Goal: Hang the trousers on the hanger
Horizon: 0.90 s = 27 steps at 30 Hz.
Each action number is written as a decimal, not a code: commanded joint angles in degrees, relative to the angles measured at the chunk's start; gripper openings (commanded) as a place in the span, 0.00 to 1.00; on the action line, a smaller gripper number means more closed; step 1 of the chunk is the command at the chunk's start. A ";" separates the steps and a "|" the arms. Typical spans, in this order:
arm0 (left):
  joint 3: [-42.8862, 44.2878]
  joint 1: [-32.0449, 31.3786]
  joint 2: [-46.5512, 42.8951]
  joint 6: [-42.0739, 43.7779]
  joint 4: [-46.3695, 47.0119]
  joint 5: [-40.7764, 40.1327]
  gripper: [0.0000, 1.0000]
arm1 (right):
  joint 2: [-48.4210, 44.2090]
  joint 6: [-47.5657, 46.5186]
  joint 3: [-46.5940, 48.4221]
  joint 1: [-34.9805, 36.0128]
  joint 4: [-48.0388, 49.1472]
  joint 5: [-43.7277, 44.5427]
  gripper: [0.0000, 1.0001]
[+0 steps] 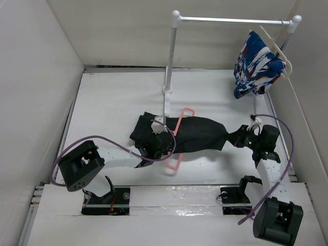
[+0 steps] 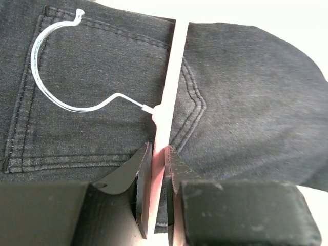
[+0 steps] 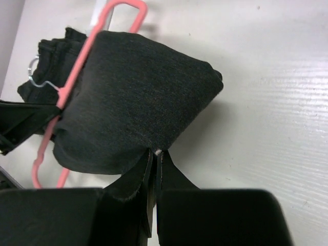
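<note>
The black trousers [image 1: 200, 134] stretch across the middle of the table, their right end held up off it. The pink hanger [image 1: 178, 125] lies across them, one bar on top of the fabric and its ends sticking out beyond both edges. My left gripper [image 1: 160, 145] is shut on the hanger's bar [image 2: 171, 77]. The metal hook [image 2: 34, 59] rests on the denim [image 2: 246, 102]. My right gripper [image 1: 245, 137] is shut on the right end of the trousers [image 3: 133, 97]. The hanger [image 3: 74, 77] shows at their far side in the right wrist view.
A white clothes rack [image 1: 168, 66] with a metal rail stands at the back. A cream hanger [image 1: 279, 51] on the rail holds a blue, white and red garment [image 1: 256, 64]. White walls close in the table on the left, back and right.
</note>
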 commanded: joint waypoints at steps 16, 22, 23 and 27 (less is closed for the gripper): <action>4.39 -15.57 -7.30 -2.74 -7.85 -21.86 0.00 | -6.53 -4.26 10.64 9.92 -5.78 9.57 0.64; 7.29 -18.56 -8.70 -1.43 -5.05 -23.72 0.00 | -17.60 9.94 4.24 30.71 -1.69 15.27 0.00; 7.12 -18.56 -8.62 -1.25 -3.48 -23.81 0.00 | -20.49 12.42 2.83 33.64 0.16 16.51 0.00; 7.38 -18.56 -6.86 -2.12 -1.70 -24.60 0.00 | -20.44 20.35 -1.92 49.11 8.43 26.86 0.34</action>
